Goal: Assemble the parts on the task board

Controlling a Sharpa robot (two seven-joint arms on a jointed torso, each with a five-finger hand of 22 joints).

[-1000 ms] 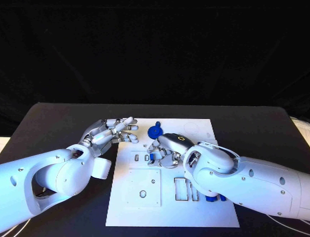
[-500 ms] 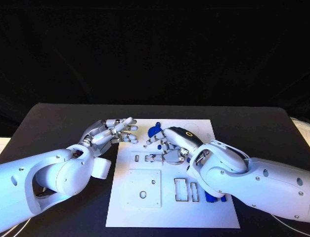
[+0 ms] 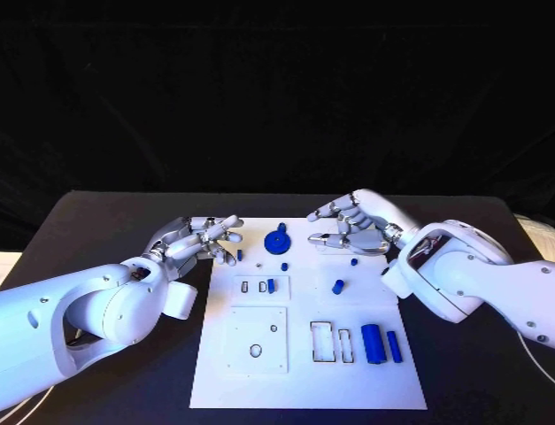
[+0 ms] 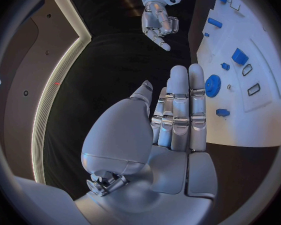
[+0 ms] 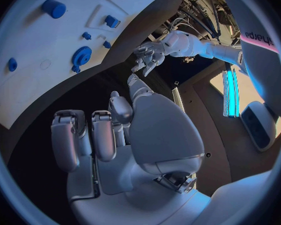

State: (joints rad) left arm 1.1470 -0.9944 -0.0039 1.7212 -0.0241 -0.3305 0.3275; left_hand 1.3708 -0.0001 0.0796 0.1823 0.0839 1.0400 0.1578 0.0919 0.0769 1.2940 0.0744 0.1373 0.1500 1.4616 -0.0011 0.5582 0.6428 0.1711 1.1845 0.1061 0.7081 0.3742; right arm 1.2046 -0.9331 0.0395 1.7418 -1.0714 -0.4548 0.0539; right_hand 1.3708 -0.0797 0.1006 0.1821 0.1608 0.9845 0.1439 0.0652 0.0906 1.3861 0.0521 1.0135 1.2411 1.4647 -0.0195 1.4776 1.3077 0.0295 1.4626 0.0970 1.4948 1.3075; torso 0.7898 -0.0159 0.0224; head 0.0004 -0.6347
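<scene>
Task board (image 3: 305, 354) lies mid-counter, carrying a blue gear (image 3: 277, 240) at its far end. Left hand (image 3: 204, 235) at the board's left edge, fingers straight, empty. Right hand (image 3: 354, 223) over the far right corner, fingers loosely curled, empty per its wrist view.

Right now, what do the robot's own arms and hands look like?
Both arms are smooth, glossy white shells with small dark screw holes. The left hand and right hand are silver metal with segmented fingers. The right hand carries a small yellow ring marking.
</scene>
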